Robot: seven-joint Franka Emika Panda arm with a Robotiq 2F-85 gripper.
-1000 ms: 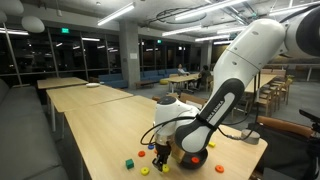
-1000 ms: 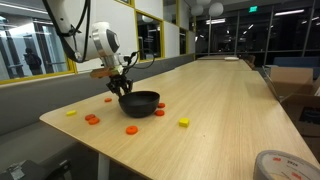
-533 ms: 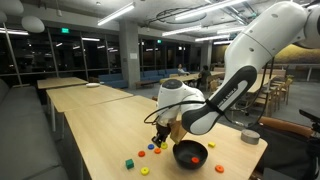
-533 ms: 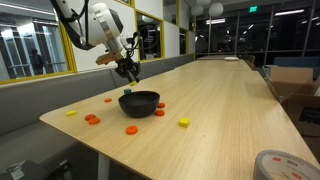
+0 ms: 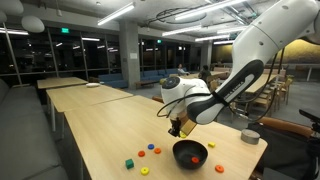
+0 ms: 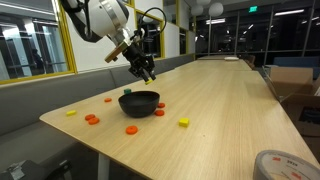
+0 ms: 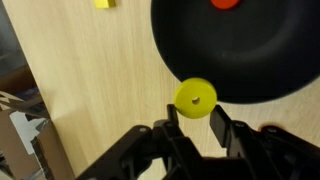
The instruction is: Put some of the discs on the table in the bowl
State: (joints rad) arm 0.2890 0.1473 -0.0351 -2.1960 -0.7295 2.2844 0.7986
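Observation:
In the wrist view my gripper (image 7: 194, 115) is shut on a yellow disc (image 7: 195, 97) with a small centre hole, pinched between the two black fingers (image 7: 216, 118). It hangs just past the rim of the black bowl (image 7: 260, 60), which holds a red disc (image 7: 225, 3). In both exterior views the gripper (image 5: 178, 131) (image 6: 149, 75) is raised well above the pale wooden table (image 5: 100, 140), beside and above the bowl (image 5: 181, 150) (image 6: 139, 105). Orange, blue and red discs (image 5: 152, 148) lie left of the bowl, and orange discs (image 6: 92, 119) lie near the table's front.
A small green cube (image 5: 128, 162) and a yellow piece (image 5: 145, 171) lie near the table's front edge. Another yellow piece (image 6: 183, 122) sits right of the bowl. A tape roll (image 6: 282, 164) rests at the near corner. Similar tables stand behind.
The gripper has risen from the tabletop beside the bowl, carrying the yellow disc up and toward the bowl. The arm has swung upward with it.

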